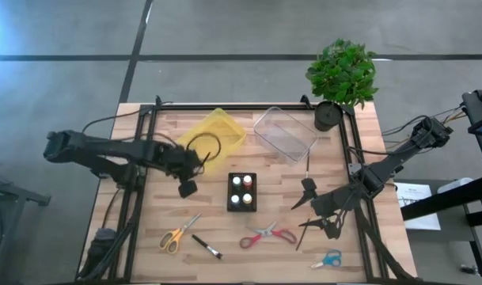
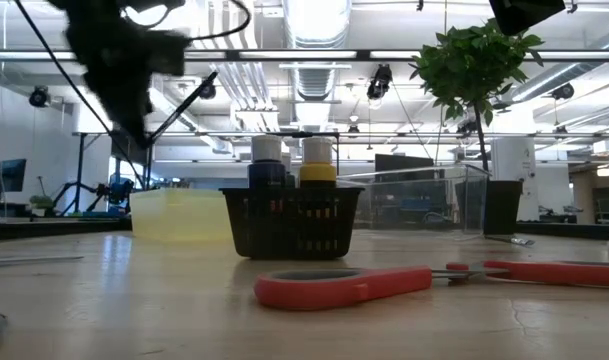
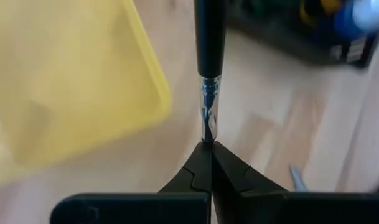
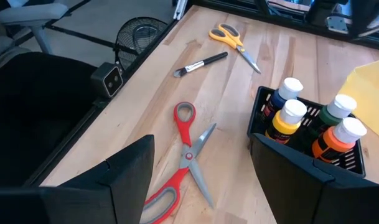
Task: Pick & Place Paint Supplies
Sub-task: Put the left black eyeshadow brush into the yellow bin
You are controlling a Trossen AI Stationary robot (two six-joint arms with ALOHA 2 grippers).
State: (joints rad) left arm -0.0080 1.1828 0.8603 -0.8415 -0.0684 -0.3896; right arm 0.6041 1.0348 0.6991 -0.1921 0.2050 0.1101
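Holding a thin dark-handled brush [image 3: 209,74] pinched tight, your left gripper [image 3: 210,147] needed centring over the yellow plastic tray [image 1: 213,131] at twelve o'clock — right gripper [image 4: 198,165] gaped empty.

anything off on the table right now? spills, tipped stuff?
Nothing spilled or tipped. The paint bottles stand upright in their black basket. Red scissors lie splayed open on the table, and the left gripper pinches a brush by its very tip.
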